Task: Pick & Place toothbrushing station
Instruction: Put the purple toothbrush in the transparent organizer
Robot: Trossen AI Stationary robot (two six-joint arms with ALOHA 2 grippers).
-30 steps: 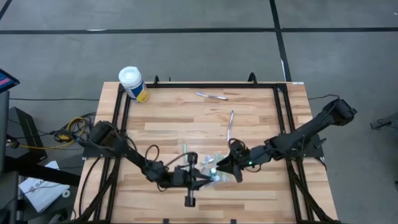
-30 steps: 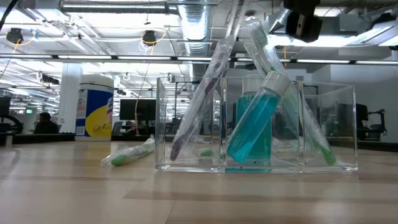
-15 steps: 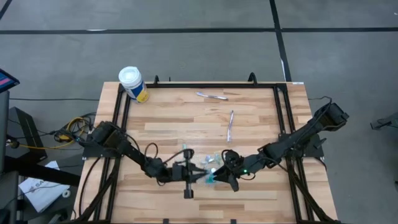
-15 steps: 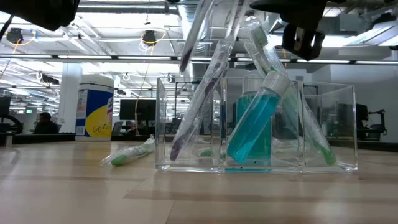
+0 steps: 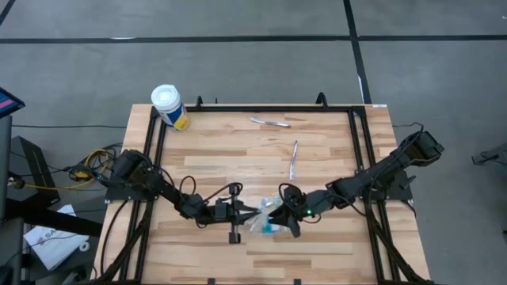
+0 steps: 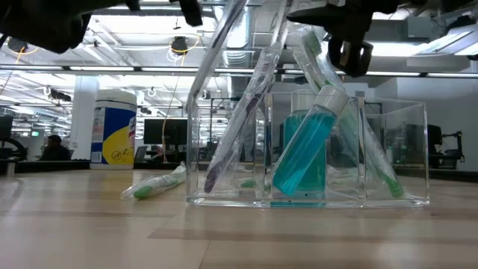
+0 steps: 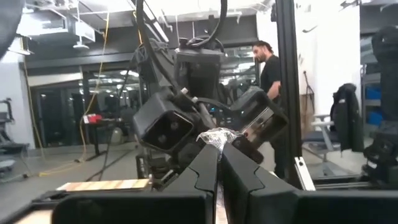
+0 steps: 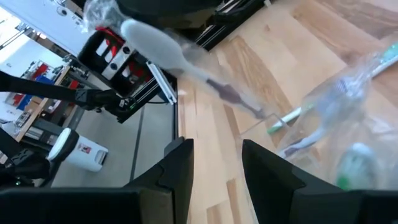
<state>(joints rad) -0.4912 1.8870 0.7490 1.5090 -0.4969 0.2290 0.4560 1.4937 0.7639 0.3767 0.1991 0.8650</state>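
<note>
Toothbrushes (image 6: 246,127) leaning upright in cup (image 6: 388,149)

Grey concrete floor (image 5: 261,63) with dark seams surrounds the table; exposed ceiling ducts (image 6: 134,9) hang overhead

On the wooden table (image 5: 206,150) the left gripper (image 5: 255,212) and the right gripper (image 5: 279,215) meet at the clear cup (image 5: 268,218) near the front edge. Two wrapped toothbrushes (image 5: 270,122) lie farther back. A white-capped canister (image 5: 169,106) stands at the far left corner.
</note>
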